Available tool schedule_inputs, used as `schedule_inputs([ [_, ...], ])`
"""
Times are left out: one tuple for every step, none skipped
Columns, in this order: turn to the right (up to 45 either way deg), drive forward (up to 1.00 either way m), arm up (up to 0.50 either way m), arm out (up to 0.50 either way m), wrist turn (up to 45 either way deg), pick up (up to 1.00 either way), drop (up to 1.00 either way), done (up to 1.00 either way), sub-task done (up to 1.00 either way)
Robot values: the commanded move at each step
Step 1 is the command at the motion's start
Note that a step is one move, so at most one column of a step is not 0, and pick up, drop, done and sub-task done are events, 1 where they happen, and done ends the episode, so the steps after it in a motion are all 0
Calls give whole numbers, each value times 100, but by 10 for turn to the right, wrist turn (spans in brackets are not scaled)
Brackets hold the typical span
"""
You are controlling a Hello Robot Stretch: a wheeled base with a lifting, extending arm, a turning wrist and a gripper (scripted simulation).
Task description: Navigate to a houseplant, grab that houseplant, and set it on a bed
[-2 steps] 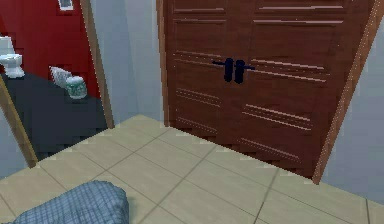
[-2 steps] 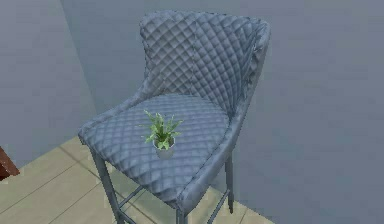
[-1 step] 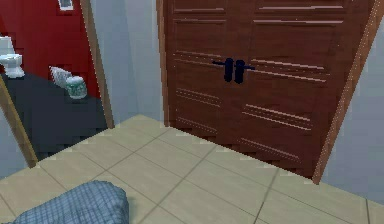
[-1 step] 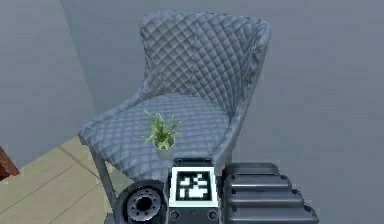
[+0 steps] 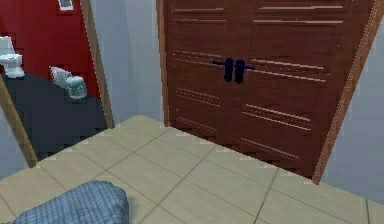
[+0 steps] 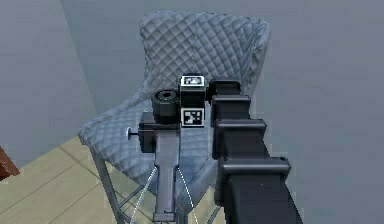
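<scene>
While the houseplant is not yet found (its place cannot be told from here), searching is judged the step in hand. Dark reddish-brown panelled double door (image 5: 260, 85) with black handles (image 5: 235, 69) stands shut ahead, barring that way. Open doorway at the forward view's left gives onto a red wall (image 5: 45, 30) and a white toilet (image 5: 12, 57); likely the passable route. Blue-grey quilted chair (image 6: 205, 60) stands near. Dark square arm (image 6: 245, 165) looks short, probably kept in for driving. Gripper (image 6: 166, 200) points down before the chair; finger spread and any load cannot be told.
</scene>
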Motion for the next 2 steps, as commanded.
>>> schedule_inputs([
  [0, 0, 0, 0, 450, 0, 0, 0, 0],
  [0, 0, 0, 0, 450, 0, 0, 0, 0],
])
